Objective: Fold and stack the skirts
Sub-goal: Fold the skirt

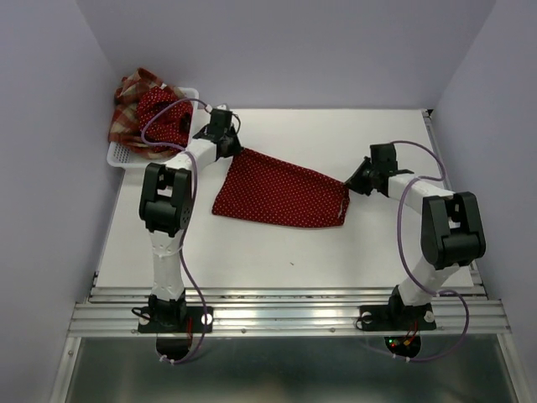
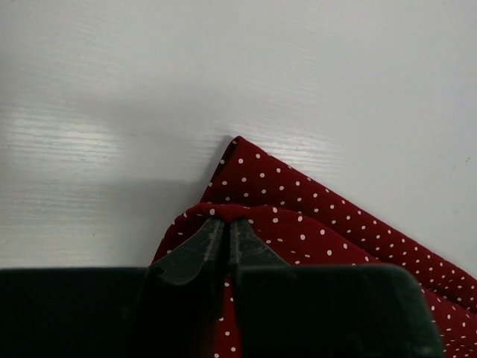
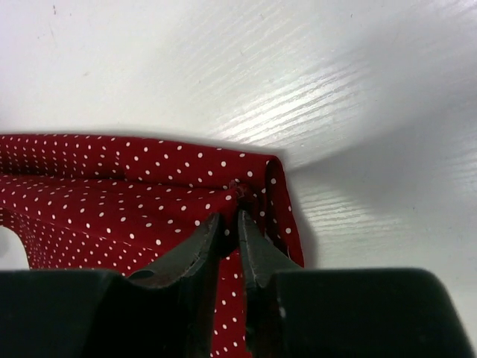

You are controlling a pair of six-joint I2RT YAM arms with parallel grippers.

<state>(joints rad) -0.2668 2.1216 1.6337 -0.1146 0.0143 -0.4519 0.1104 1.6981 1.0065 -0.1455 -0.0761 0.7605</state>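
Lying flat on the white table (image 1: 336,252), 1 dark red skirt with white dots, the spread skirt (image 1: 281,197), sits to the right of the white mesh basket (image 1: 122,158) and a little nearer the arm bases. Its wide end points toward the basket and its narrow end faces away from it.

Basket contents: 2 further skirts, heaped. The plaid skirt (image 1: 126,105) hangs over the basket's far left rim. The second dotted skirt (image 1: 164,113) fills the basket's middle and touches the plaid one.

The left gripper (image 1: 239,151) is low at the spread skirt's corner nearest the basket, just beside the basket's right side. Its fingers (image 2: 205,250) are almost together, with only a thin slit between them, and a ridge of cloth is bunched at the tips. The jaws are clamped on that corner.

The right gripper (image 1: 348,186) is at the skirt edge farthest from the basket. Its fingers (image 3: 257,253) stand a narrow gap apart with a puckered fold between the tips. Whether they press the cloth cannot be told.
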